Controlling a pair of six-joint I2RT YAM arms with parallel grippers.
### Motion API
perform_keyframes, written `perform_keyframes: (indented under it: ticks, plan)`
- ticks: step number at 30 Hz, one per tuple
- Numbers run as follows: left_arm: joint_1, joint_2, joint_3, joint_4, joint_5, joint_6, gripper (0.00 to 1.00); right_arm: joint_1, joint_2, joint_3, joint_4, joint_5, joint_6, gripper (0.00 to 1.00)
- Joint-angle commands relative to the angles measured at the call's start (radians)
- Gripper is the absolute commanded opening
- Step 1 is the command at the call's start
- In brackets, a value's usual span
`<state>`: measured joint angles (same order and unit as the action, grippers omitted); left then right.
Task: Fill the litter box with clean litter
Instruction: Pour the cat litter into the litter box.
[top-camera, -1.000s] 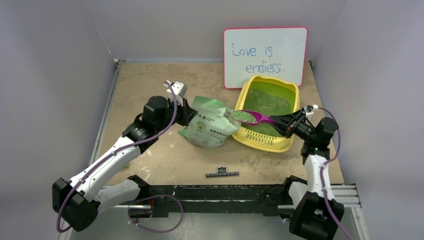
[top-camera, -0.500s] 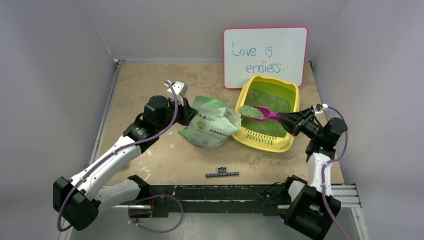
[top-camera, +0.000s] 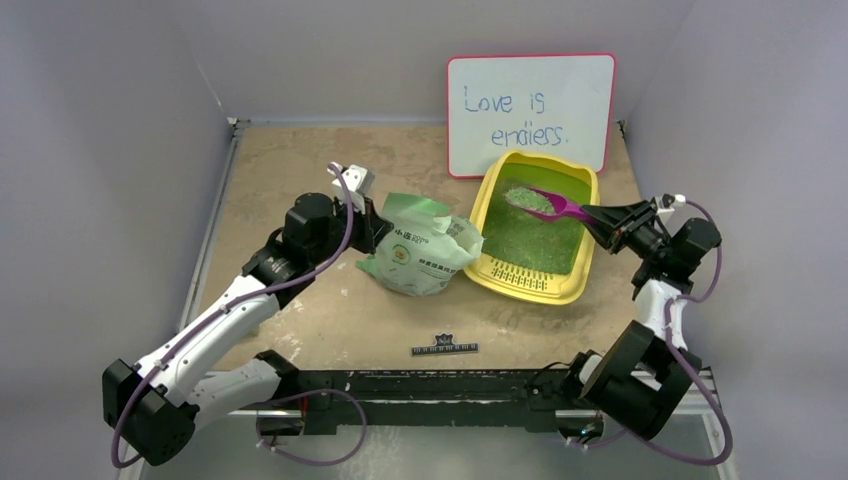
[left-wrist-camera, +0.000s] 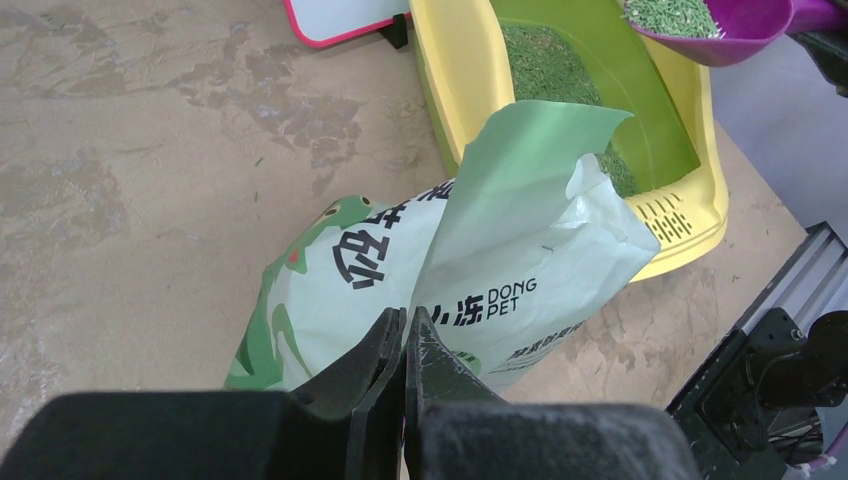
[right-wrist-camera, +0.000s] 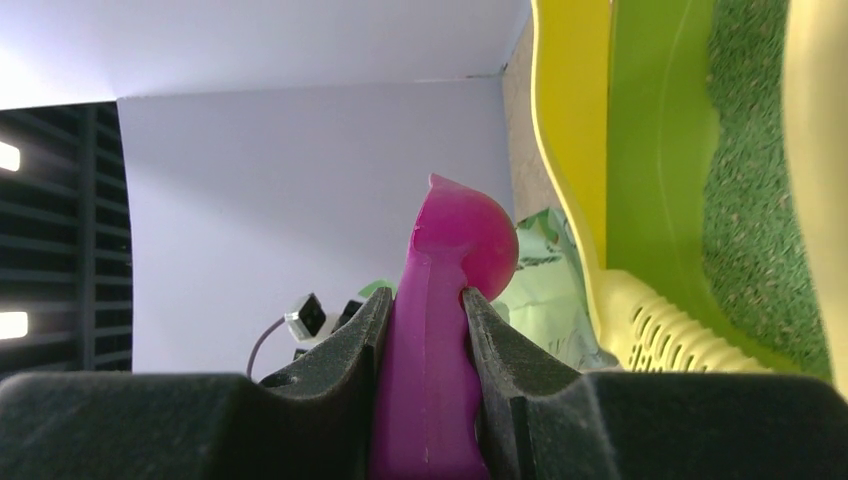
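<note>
The yellow litter box (top-camera: 478, 225) sits on the table (top-camera: 300, 190), its slotted grille end nearest the arms; clean litter (top-camera: 530, 240) already covers its floor in a green layer. Behind the box leans a red-framed whiteboard (top-camera: 530, 105) (someone has written "Love is endless." on it). The right gripper (top-camera: 596, 214) reaches in from the box's right side, fingers clamped tight on the handle of a magenta scoop (top-camera: 552, 205); the scoop's bowl hangs over the far half of the box, heaped with more green granules. Just left of the box stands a pale green litter bag (top-camera: 420, 255), its top open; the left gripper (top-camera: 374, 226) is pinched fully closed on the bag's film, on the side away from the box.
</note>
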<state>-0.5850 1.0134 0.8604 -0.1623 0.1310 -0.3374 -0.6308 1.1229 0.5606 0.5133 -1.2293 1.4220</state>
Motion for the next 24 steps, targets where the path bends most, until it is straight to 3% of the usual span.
perform_keyframes:
  ticks: [1, 15, 24]
  plan:
    - [0.0, -0.035, 0.052, 0.029, -0.013, 0.035, 0.0, -0.027, 0.047, 0.091, -0.011, -0.012, -0.096, 0.0]
    - [0.0, -0.026, 0.065, 0.008, 0.002, 0.071, 0.0, -0.04, 0.13, 0.313, -0.421, 0.17, -0.463, 0.0]
    - [0.0, -0.049, 0.053, -0.006, -0.006, 0.077, 0.0, -0.04, 0.169, 0.432, -0.535, 0.26, -0.563, 0.0]
